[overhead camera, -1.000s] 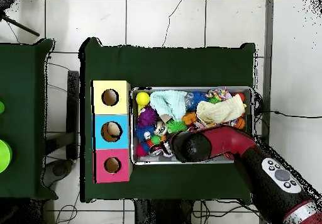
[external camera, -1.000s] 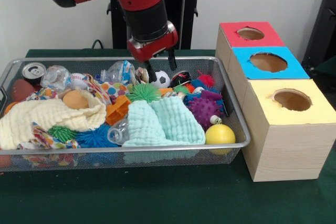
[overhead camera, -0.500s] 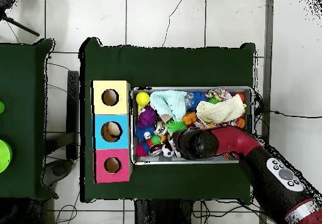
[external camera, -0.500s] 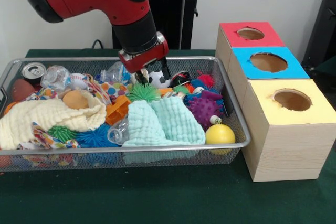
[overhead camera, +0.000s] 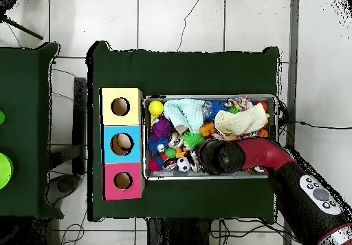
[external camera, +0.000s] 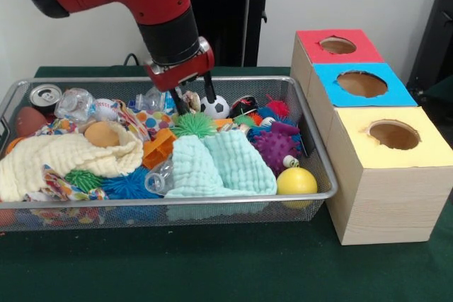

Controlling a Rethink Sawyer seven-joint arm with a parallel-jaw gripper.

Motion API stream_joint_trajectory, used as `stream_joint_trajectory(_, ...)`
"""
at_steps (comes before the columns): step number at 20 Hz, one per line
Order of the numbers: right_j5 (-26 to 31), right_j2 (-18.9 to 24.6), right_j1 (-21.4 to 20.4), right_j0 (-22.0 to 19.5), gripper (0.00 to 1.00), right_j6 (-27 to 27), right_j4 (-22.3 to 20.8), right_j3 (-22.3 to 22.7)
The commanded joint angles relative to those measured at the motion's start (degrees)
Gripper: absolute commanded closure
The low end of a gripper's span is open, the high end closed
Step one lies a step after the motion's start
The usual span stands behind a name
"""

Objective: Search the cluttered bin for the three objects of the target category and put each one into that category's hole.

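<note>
Front view: the tool (external camera: 192, 101) hangs left of centre in the upper frame, fingers (external camera: 209, 92) spread wide and holding nothing, tips down just left of the soccer ball (external camera: 215, 107) at the back of the wire bin (external camera: 322, 175). The ball is round, without a long axis. Overhead view: the arm (overhead camera: 237, 155) hides the tool, yet the ball (overhead camera: 183, 164) shows and something lies inside the blue box's hole (overhead camera: 122, 143).

I see a table draped in dark green cloth (external camera: 212, 266). A wire mesh bin (external camera: 322, 167) full of clutter sits on it, with a three-hole wooden box (external camera: 386, 203) just beside it.
</note>
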Motion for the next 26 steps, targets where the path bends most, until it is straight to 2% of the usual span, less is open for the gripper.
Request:
stream_joint_trajectory(1,3.2,-1.9,-6.7,-0.8,0.00,-8.4,-4.4,1.8)
stream_joint_trajectory(5,0.2,-4.3,-9.5,0.6,0.00,-2.4,-4.9,3.3)
stream_joint_trajectory(8,-4.0,-7.7,-11.5,3.1,0.00,4.9,-6.6,3.7)
stream_joint_trajectory(10,-7.1,-10.4,-11.8,5.2,0.00,9.7,-7.8,3.3)
stream_joint_trajectory(13,-9.7,-14.0,-11.8,7.5,0.00,13.6,-8.3,2.9)
stream_joint_trajectory(20,-19.1,-23.6,-10.8,13.4,0.00,20.6,-7.5,5.2)
stream_joint_trajectory(26,-22.9,-30.1,-10.8,17.6,0.00,22.0,-3.6,7.7)
